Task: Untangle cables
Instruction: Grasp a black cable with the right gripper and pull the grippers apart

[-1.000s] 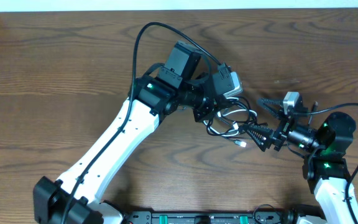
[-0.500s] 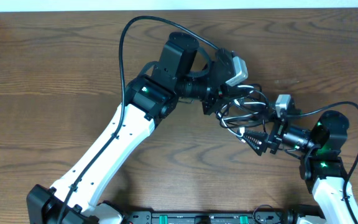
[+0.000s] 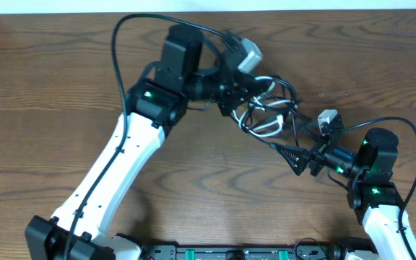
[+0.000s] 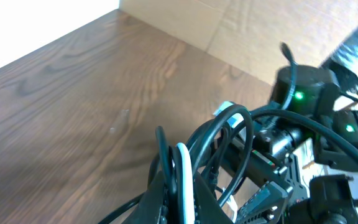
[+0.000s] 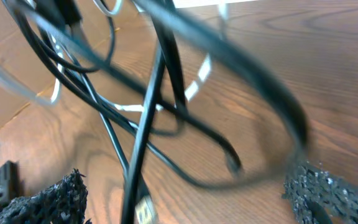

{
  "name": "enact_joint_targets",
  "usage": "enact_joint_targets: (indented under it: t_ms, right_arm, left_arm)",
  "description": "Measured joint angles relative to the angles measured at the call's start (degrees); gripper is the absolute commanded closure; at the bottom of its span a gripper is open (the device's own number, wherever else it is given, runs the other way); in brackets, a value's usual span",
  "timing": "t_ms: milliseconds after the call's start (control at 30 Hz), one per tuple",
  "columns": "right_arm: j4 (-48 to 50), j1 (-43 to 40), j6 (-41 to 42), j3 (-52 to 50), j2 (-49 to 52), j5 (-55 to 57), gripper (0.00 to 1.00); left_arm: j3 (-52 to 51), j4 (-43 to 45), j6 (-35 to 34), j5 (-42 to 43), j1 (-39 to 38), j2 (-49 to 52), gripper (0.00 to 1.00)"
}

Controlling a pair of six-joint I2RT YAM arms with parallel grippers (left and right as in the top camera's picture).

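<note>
The cables (image 3: 268, 108) are a tangle of thin black cords with a white one (image 3: 267, 131), hanging in loops over the table's middle. My left gripper (image 3: 238, 107) is shut on the bundle. In the left wrist view its fingers (image 4: 180, 194) pinch black cords and the white cord (image 4: 183, 168). My right gripper (image 3: 295, 156) is open just right of and below the tangle. In the right wrist view its fingers (image 5: 185, 196) stand wide apart, and black cords (image 5: 151, 106) with a small plug end (image 5: 144, 211) pass between them without being gripped.
The wooden table (image 3: 63, 87) runs to a white edge at the back. The left arm's thick black wire (image 3: 132, 32) arcs above its wrist. The right arm's body (image 4: 303, 102) shows in the left wrist view, close to the bundle.
My left gripper has moved toward the back and left, carrying the bundle with it. The loops now stretch out between the two grippers. My right gripper has stayed near its place.
</note>
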Motion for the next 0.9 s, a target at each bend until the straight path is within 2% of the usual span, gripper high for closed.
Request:
enact_joint_targets:
  t_ms: [400,567,733,767,800,867,900]
  right_arm:
    - [4.96,0.0,-0.15,0.0,0.0,1.79,0.01]
    - [10.67,0.0,-0.17,0.0,0.0,1.9,0.01]
    - [11.15,0.0,-0.17,0.0,0.0,1.9,0.01]
    - [11.1,0.0,-0.15,0.0,0.0,1.81,0.26]
    - [11.15,0.0,-0.24,0.0,0.0,1.66,0.66]
    - [11.43,0.04,-0.35,0.0,0.0,1.29,0.99]
    - [11.52,0.09,-0.35,0.0,0.0,1.07,0.99]
  left_arm:
    - [0.0,-2.75,-2.71,0.28,0.63,0.0,0.92]
    - [0.0,-3.56,-2.73,3.72,0.63,0.0,0.92]
    - [0.0,-3.65,-2.73,6.19,0.52,0.0,0.92]
    - [0.0,-3.65,-2.73,6.4,0.46,0.0,0.92]
    - [0.0,-3.65,-2.73,6.49,0.35,0.0,0.92]
    - [0.0,-3.65,-2.73,6.6,0.07,0.0,0.92]
    - [0.0,-3.65,-2.73,6.6,-0.26,0.0,0.92]
